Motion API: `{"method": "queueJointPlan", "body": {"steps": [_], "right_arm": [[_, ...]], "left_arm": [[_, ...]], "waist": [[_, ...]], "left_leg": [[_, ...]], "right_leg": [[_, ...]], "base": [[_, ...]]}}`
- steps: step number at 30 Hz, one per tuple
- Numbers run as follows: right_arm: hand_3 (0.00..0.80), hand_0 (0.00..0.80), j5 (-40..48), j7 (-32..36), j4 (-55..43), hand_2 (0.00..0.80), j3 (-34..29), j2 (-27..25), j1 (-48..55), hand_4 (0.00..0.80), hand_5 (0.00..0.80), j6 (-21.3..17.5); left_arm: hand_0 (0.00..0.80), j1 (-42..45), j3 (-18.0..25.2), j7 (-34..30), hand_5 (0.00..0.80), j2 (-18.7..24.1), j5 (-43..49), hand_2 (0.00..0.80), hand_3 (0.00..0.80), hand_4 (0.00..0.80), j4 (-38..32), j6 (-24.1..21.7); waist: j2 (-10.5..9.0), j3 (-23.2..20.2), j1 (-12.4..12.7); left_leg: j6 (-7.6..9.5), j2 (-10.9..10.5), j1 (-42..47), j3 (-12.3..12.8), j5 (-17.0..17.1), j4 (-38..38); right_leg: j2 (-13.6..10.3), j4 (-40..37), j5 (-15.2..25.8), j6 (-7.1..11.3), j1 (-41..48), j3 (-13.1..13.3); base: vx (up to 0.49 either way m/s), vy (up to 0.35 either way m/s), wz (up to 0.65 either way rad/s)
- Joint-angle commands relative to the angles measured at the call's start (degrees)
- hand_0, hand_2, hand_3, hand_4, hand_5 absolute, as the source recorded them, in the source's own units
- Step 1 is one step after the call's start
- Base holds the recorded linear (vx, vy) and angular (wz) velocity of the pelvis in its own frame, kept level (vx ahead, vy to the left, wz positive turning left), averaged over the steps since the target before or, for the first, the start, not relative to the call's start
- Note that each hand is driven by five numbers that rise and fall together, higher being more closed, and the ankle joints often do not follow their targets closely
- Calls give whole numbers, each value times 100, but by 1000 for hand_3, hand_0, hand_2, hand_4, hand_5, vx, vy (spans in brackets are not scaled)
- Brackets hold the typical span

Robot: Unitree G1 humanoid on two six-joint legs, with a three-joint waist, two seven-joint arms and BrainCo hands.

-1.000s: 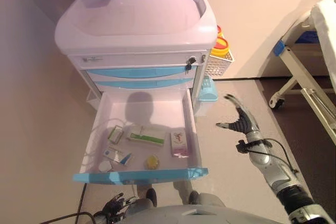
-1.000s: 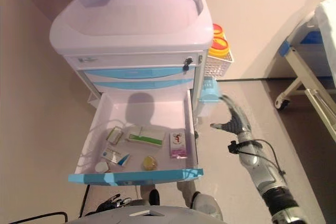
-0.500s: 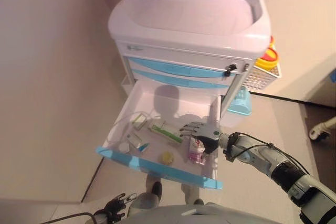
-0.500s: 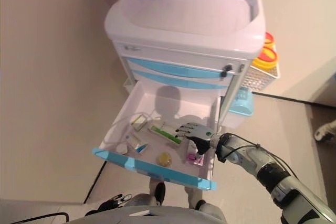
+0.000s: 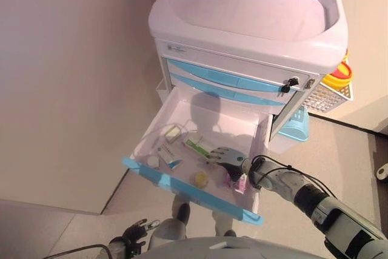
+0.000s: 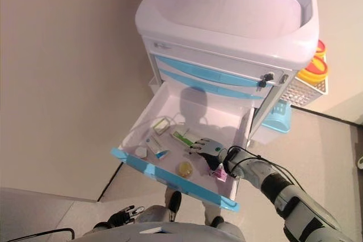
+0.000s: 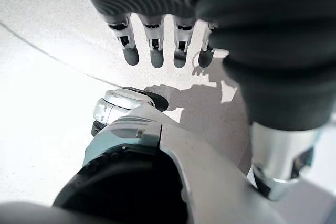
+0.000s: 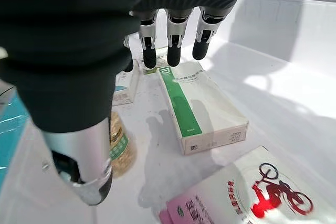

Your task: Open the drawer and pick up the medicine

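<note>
The cart's bottom drawer (image 5: 159,177) is pulled open. In it lie a green-and-white medicine box (image 5: 199,147), a pink packet (image 5: 238,181), a small yellow bottle (image 5: 200,179) and two small boxes (image 5: 168,154). My right hand (image 5: 227,160) is open inside the drawer, its fingers (image 8: 173,51) straight over the near, right end of the green-and-white box (image 8: 202,108). The pink packet (image 8: 247,192) lies under its wrist and the bottle (image 8: 119,150) by its thumb. It holds nothing. My left hand (image 5: 134,235) hangs low and open below the drawer.
The white cart has a top tray (image 5: 242,10) and two closed blue drawers (image 5: 224,80) above the open one. A white wire basket (image 5: 330,92) with yellow containers hangs on its right side above a blue bin (image 5: 294,128). A wall stands to the left.
The camera has shifted. My right hand has moved from open air right of the cart into the open drawer and now hovers over the boxes. The left hand stays low.
</note>
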Motion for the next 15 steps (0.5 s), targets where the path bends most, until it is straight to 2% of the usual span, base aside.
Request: {"method": "queueJointPlan", "body": {"steps": [1, 9, 15], "right_arm": [[0, 0, -107, -272, -145, 0, 295, 233, -416, 0, 0, 121], [0, 0, -216, -312, 146, 0, 469, 528, -563, 0, 0, 281], [0, 0, -180, -303, 301, 0, 557, 671, -678, 0, 0, 212]], "left_arm": [[0, -104, -343, 8, 0, 61, 203, 0, 0, 0, 111, -7], [0, -106, -430, -29, 0, 58, 245, 0, 0, 0, 36, -74], [0, -82, -441, -59, 0, 68, 342, 0, 0, 0, 66, -101]], "waist": [[-270, 153, 164], [-233, 186, 347], [-229, 185, 449]], "left_leg": [[34, -397, 241, 182, -372, -93], [38, -422, 248, 40, -327, -162], [53, -447, 225, -80, -307, -184]], "right_leg": [[-23, -684, 540, 158, 413, 26], [-42, -662, 508, 157, 445, -83], [-54, -643, 496, 158, 439, -154]], "base": [[18, 13, 14], [14, 9, 9], [9, 4, 7]]}}
